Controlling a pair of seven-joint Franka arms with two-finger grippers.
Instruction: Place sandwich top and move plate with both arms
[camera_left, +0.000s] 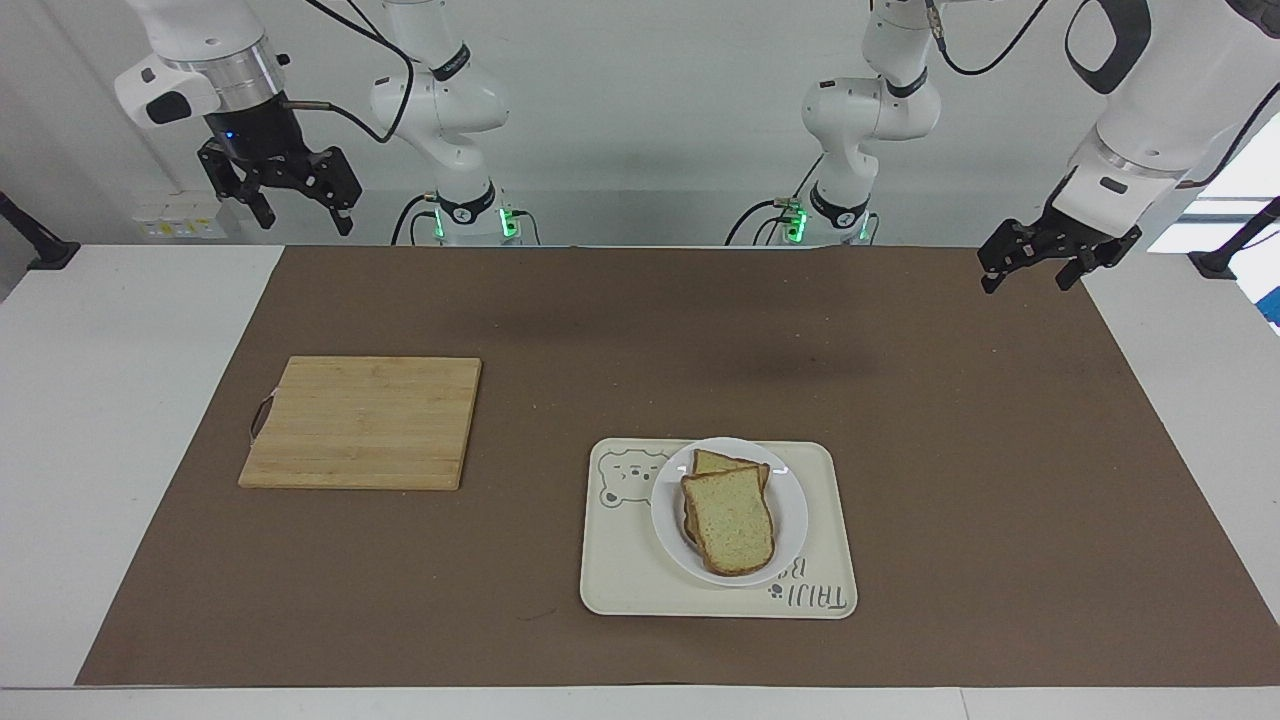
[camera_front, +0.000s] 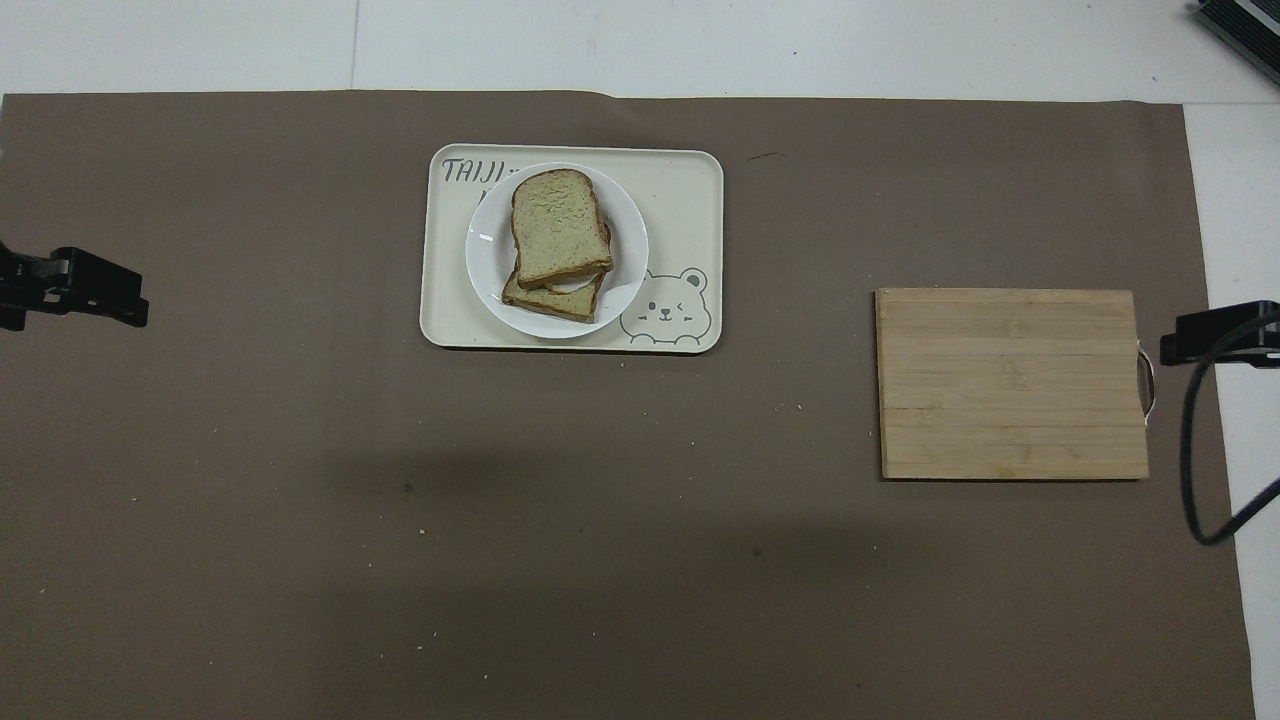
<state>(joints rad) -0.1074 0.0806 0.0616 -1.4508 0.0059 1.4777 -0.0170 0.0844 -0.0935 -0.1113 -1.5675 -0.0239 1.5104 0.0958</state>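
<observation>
The sandwich top (camera_left: 733, 518) lies on a lower bread slice (camera_left: 712, 461) on the white plate (camera_left: 792, 508); it also shows in the overhead view (camera_front: 558, 225), as does the plate (camera_front: 627, 262). The lower slice's top is covered. My left gripper (camera_left: 1028, 282) hangs open and empty in the air over the mat's edge at the left arm's end, well apart from the plate; it also shows in the overhead view (camera_front: 75, 298). My right gripper (camera_left: 305, 222) waits open and raised at the right arm's end, and its tip shows in the overhead view (camera_front: 1215, 335).
The plate stands on a cream tray with a bear drawing (camera_left: 625, 565), also in the overhead view (camera_front: 685, 200). A wooden cutting board (camera_left: 360, 422) lies toward the right arm's end, also seen from overhead (camera_front: 1010, 385). A brown mat (camera_left: 600, 330) covers the table.
</observation>
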